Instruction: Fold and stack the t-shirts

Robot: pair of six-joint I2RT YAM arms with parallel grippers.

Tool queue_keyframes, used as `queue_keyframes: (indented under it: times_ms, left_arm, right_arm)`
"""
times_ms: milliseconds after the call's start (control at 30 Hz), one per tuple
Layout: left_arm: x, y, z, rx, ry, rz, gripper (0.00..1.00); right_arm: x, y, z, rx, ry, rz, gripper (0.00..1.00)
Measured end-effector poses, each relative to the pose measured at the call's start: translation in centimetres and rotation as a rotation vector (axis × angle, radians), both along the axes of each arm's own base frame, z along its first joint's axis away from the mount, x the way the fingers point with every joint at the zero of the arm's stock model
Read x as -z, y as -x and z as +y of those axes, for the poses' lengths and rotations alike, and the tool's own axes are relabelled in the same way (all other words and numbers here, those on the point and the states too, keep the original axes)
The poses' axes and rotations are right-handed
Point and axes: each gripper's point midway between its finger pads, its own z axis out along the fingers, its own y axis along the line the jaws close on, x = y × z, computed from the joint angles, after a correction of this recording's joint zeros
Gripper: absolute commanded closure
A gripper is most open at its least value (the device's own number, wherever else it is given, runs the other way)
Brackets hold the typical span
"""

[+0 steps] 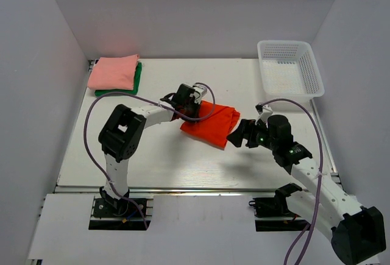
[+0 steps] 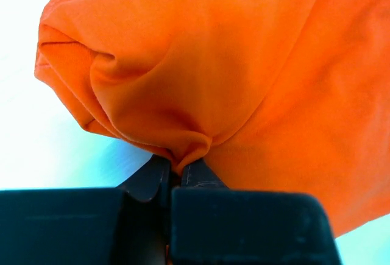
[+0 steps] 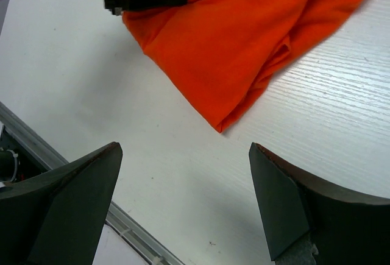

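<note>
So I've pink (image 1: 113, 72) stacked on green (image 1: 138, 80); left claw (image 2: 177, 176) pinches the unstacked orange shirt (image 1: 214, 123), right claw (image 3: 183, 149) gapes.

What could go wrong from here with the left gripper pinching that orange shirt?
The left gripper holds only a small pucker of the orange shirt, so the cloth may slip out when lifted. The right gripper is open and off the cloth; a one-sided pull could drag and bunch the shirt further.

t-shirts: 3 (orange-red t-shirt (image 1: 210, 125), pink t-shirt (image 1: 114, 72), green t-shirt (image 1: 138, 79)) | white mesh basket (image 1: 290, 67): 1 | table (image 1: 183, 161): 1
</note>
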Motion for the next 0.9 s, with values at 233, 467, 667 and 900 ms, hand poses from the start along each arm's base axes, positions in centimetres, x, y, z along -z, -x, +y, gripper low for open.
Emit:
queue_keyframes:
  times_ms: [233, 467, 667, 900]
  left_arm:
    - [-4.9, -1.6, 5.0, -0.11, -0.172, -0.151, 1.0]
    - [-14.1, -4.8, 11.3, -0.251, -0.349, -0.431, 1.0]
    - [-16.9, -7.0, 16.9, -0.315, -0.51, -0.519, 1.0]
    - [-22.7, -10.3, 22.8, -0.379, -0.601, -0.624, 1.0]
  right_arm:
    - [0.5, 0.3, -1.1, 0.043, 0.025, -0.012, 0.1]
    - [-0.1, 0.0, -1.5, 0.069, 0.032, -0.045, 0.1]
    - [0.2, -0.2, -1.7, 0.077, 0.048, -0.045, 0.1]
    - [0.5, -0.4, -1.8, 0.08, 0.063, -0.029, 0.1]
